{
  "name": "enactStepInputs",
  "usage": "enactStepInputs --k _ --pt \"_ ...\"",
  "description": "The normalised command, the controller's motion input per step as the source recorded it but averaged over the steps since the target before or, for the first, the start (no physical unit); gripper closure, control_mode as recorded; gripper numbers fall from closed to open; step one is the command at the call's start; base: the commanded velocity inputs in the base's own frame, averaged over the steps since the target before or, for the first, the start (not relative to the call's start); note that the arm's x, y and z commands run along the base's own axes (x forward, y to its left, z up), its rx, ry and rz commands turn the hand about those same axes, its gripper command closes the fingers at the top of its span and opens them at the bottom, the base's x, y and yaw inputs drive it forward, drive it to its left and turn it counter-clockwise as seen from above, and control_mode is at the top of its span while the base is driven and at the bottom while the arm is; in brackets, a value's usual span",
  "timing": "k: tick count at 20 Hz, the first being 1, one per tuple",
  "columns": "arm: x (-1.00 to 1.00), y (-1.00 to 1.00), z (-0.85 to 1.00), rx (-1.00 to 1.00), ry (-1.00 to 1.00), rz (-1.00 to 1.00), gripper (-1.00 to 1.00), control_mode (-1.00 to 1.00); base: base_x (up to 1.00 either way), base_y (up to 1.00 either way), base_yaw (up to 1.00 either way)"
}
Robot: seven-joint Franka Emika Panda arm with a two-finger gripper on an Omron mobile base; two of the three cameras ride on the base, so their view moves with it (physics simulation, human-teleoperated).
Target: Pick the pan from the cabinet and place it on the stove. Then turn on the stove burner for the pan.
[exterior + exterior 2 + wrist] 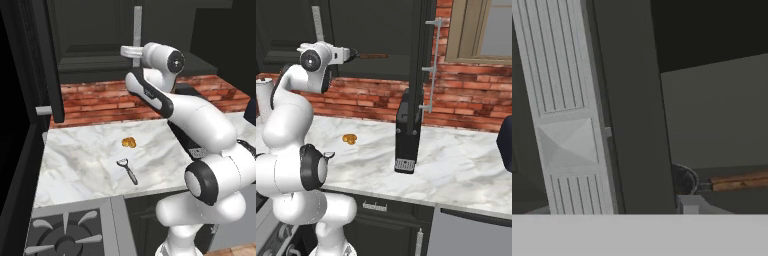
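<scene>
Reaching up in front of the cabinet (376,30), the gripper (351,55) sits just beside the grey door handle; the pan (684,180) rests inside on the shelf. I cannot tell how the jaws stand.

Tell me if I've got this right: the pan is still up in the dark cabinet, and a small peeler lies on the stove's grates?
Not quite. The peeler lies on the white marble counter, near a small orange bit of food, not on the stove, as the left base view shows. The rest holds: the pan sits inside the cabinet, its brown handle sticking out in the hand view.
</scene>
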Motion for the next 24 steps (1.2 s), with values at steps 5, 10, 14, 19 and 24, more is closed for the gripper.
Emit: enactStepInputs --k 5,10,14,19,24 --pt "0.11 0.02 -0.06 -0.01 0.02 0.04 1.00 -1.00 0.00 0.00 0.00" --pt "0.01 0.01 0.00 0.00 0.00 0.00 1.00 -1.00 0.00 0.00 0.00" --pt "0.10 0.03 -0.01 0.00 0.00 0.00 1.00 -1.00 0.00 0.00 0.00" --pt "0.14 0.08 -0.03 0.00 0.00 0.00 1.00 -1.00 0.00 0.00 0.00" --pt "0.12 0.11 -0.03 0.00 0.00 0.00 1.00 -1.00 0.00 0.00 0.00"
